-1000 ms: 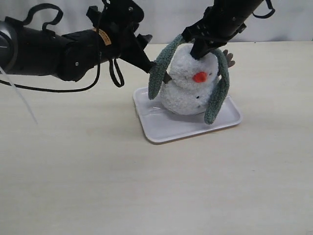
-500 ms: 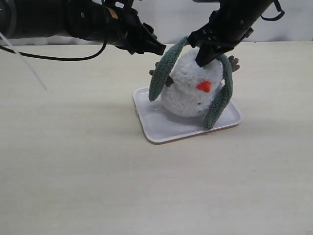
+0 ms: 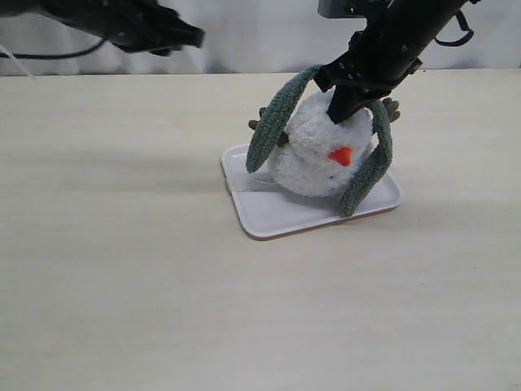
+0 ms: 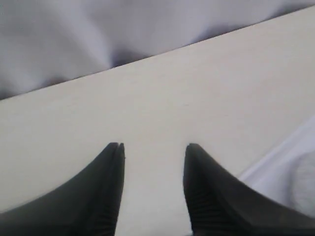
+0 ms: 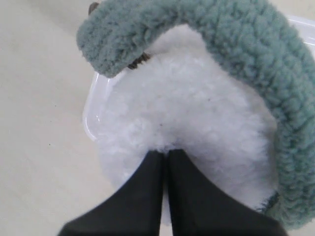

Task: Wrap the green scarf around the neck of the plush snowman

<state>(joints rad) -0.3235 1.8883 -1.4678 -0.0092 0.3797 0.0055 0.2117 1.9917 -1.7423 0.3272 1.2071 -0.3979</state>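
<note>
The plush snowman [image 3: 313,159] sits on a white tray [image 3: 277,216], leaning so its orange nose points down and right. The green scarf [image 3: 273,122] lies over the back of its head, with one end hanging on each side. My right gripper [image 3: 340,110] comes down from above and is shut, pinching the white fur [image 5: 197,108] at the top of the head; the scarf [image 5: 236,39] arches just beyond its tips [image 5: 165,152]. The neck crease is hidden by fur and scarf. My left gripper [image 3: 195,37] is far off at the upper left, open [image 4: 155,147] over bare table.
A brown twig arm [image 3: 254,125] sticks out behind the scarf's left end. The tray's corner [image 4: 275,162] shows at the edge of the left wrist view. A pale curtain [image 3: 260,32] runs along the table's far edge.
My left arm has pulled away from the scarf's left end, up and to the left. The snowman has tipped further, its nose lower. The right gripper keeps its pinch on the head.
</note>
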